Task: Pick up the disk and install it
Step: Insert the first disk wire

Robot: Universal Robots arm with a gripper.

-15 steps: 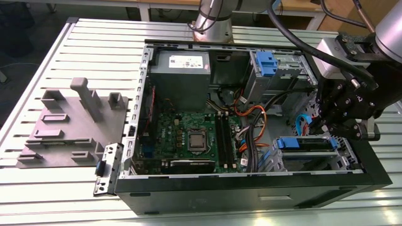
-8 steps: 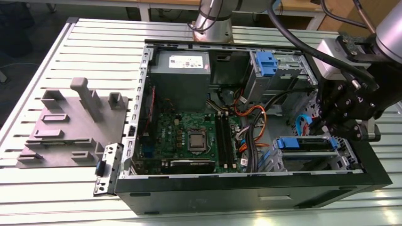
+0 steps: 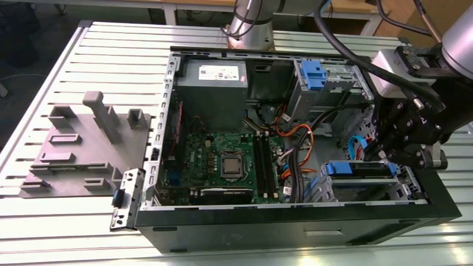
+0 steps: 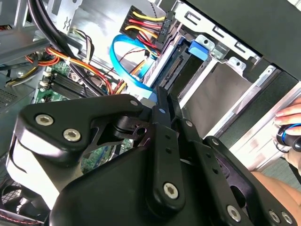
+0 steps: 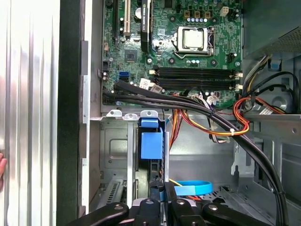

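Jaws of the gripper [image 3: 386, 160] are drawn narrow, nearly together in the second wrist view [image 4: 160, 101]. Whether they pinch the disk or only press on its edge I cannot tell.

The disk [image 3: 360, 169] stands on edge inside the bay [image 3: 411, 185] at the case's front corner. Its blue rail faces up and its dark connector end [image 4: 175, 66] points toward the cables. The gripper sits directly above the bay, touching or just short of the disk's upper edge [image 5: 151, 141]. I judge the disk is on edge because the bay's slot takes it that way, with the rails riding the bay walls. The narrow jaws suit a thin edge.

The board [image 3: 221, 160] lies beside the bay, across the cable bundle. A hand [image 4: 290, 115] rests outside the case, past the bay's outer wall.

A white sticker [image 3: 219, 71] on the grey box, well away from the bay, carries print I cannot make out. The disk's own label is hidden
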